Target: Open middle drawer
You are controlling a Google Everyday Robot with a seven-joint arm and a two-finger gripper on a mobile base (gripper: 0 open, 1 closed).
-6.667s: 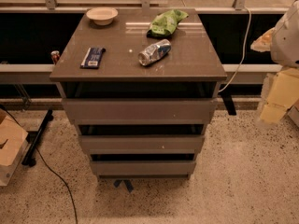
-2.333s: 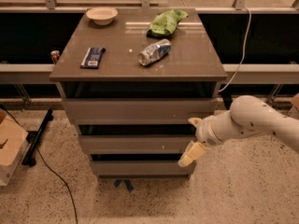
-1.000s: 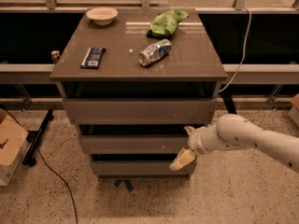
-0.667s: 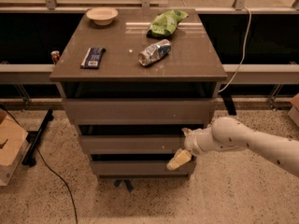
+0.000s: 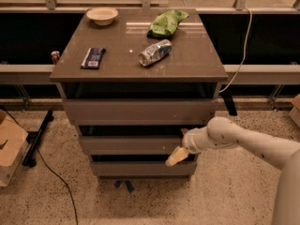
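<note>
**Gripper at the middle drawer, pull not yet begun**

The middle drawer (image 5: 131, 145) sits shut in the desk (image 5: 197, 60), between the taller top drawer (image 5: 140, 111) and the bottom drawer (image 5: 140, 168). The gripper (image 5: 179, 149) is at the right end of its front panel, arm reaching in from the right. It is released, not clenched. The step in hand looks like securing a hold; next calls for a straight pull toward the near side.

The gripper (image 5: 180, 147) hangs at the middle drawer (image 5: 126, 145)'s right end, its front panel stretching away leftward.
</note>
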